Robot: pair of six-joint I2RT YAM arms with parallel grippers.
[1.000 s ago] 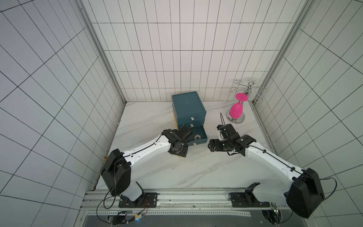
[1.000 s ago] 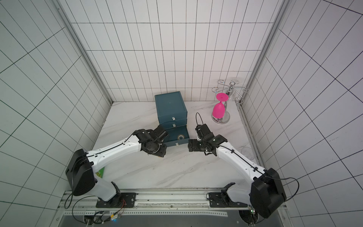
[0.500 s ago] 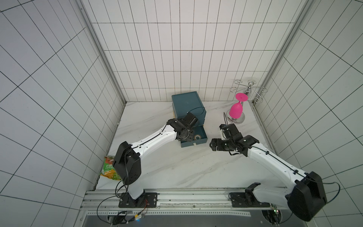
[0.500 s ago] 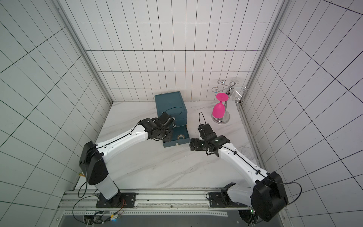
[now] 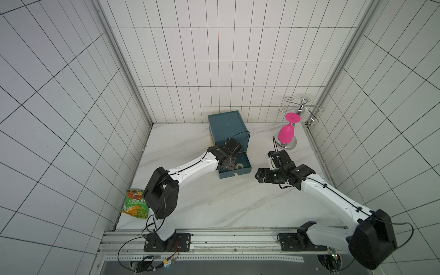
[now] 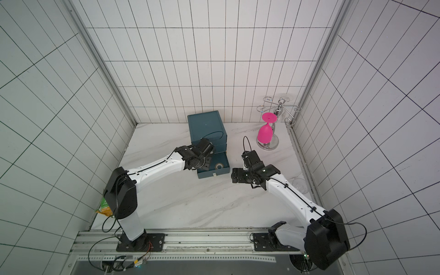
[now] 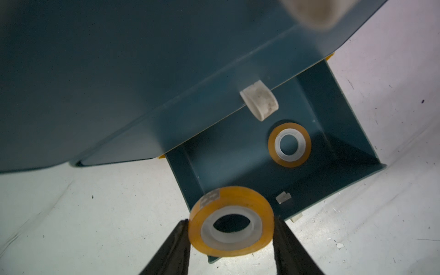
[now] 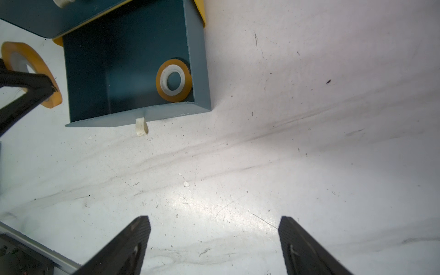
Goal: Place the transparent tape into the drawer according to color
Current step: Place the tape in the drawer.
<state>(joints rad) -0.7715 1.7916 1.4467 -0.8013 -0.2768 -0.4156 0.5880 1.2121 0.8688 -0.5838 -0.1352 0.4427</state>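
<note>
Tape, an orange-yellow ring (image 7: 238,198), is sitting pinched across its rim by the left claw (image 7: 231,220), which is about half open on it, hole facing up. It is hanging beside the drawer (image 7: 328,183), at a side wall near the front corner, seemingly not yet over the floor, where a matching ring (image 7: 289,163) is lying flat by the opposite wall. The open compartment is lying across that wall from the claw, so a short carry inward is probably coming before release. Right claw (image 8: 214,219) is hovering wide open and empty over the counter (image 8: 309,119), farther off.
</note>
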